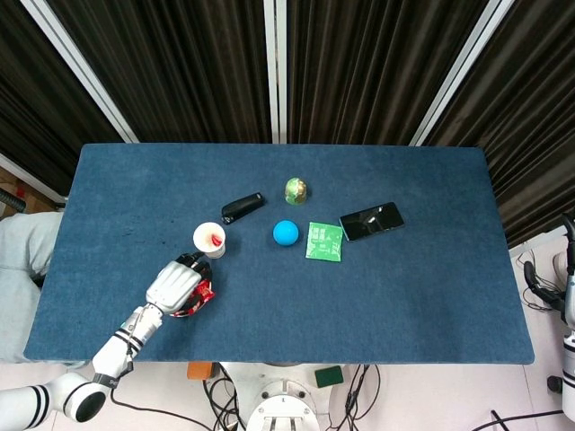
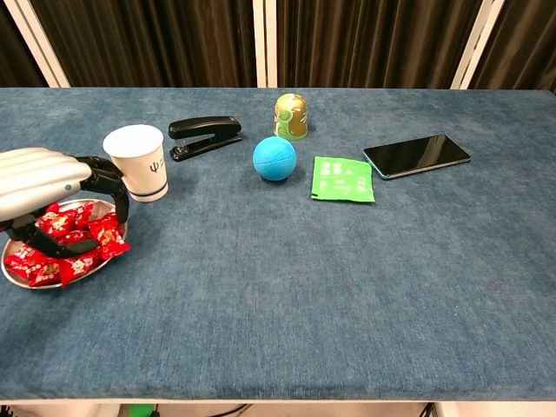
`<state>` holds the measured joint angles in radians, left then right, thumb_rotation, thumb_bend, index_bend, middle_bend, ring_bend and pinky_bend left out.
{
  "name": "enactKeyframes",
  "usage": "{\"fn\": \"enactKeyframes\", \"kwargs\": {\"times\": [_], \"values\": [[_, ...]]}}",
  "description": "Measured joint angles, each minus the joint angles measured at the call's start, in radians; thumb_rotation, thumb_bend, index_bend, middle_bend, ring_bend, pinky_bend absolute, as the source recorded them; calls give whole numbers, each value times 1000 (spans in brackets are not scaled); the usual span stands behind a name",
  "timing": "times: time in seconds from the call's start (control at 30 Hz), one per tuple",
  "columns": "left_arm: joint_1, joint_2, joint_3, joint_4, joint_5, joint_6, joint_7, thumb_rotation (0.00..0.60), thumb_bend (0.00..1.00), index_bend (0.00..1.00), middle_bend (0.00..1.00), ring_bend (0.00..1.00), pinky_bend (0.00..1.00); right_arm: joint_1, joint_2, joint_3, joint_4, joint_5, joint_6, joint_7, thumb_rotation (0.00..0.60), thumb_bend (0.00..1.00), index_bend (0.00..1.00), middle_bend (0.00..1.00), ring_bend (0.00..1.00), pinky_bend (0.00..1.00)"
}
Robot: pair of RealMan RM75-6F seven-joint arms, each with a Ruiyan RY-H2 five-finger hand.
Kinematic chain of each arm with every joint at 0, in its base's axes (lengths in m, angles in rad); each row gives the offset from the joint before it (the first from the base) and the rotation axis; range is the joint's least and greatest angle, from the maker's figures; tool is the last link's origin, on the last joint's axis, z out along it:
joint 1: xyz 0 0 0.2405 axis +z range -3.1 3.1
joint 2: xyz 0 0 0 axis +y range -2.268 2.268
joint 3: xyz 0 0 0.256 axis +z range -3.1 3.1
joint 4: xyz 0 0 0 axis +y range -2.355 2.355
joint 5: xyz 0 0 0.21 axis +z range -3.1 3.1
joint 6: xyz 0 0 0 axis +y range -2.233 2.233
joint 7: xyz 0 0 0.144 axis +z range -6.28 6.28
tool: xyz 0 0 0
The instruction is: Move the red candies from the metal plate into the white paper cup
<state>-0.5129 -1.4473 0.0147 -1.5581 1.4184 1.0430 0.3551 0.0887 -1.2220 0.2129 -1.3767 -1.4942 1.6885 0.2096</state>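
Nearest to us, toward the desk's (image 2: 287, 287) front left corner, the metal plate (image 2: 17, 280) sits a little in from the front edge, heaped with red candies (image 2: 82, 248). Our left robot hand (image 2: 43, 178) hangs low over the plate with its dark fingers (image 2: 109, 178) curled downward among the wrappers; we cannot tell whether any candy is actually gripped. From the head view the left robot hand (image 1: 177, 285) covers most of the plate, with only red wrappers showing at its right side. Our right robot hand appears only at the right edge of the head view. Just behind the plate stands the white paper cup (image 2: 136, 162), upright, close beside the fingers, and from above something red shows inside the cup (image 1: 210, 239). Past the cup, the black stapler (image 2: 204, 136) lies toward the middle of the desk, the blue ball (image 2: 274, 158) to its right, then the green packet (image 2: 343, 178) lying flat and the dark phone (image 2: 417, 155) angled further right. The green-and-gold egg-shaped thing (image 2: 290, 116) stands furthest back. The wide front and right stretches of the blue desk carry nothing, and the far edge runs along the dark curtains (image 2: 347, 43).
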Motion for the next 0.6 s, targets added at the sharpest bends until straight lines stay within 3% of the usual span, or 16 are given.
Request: {"fn": "enactKeyframes", "kwargs": {"times": [0.6], "values": [[14,15,4,-6,16,29,-48,600,334,516,322,108,243,1,-1,-3,-4,-3,-2,-11,600,340,0,0,0,0]]}}
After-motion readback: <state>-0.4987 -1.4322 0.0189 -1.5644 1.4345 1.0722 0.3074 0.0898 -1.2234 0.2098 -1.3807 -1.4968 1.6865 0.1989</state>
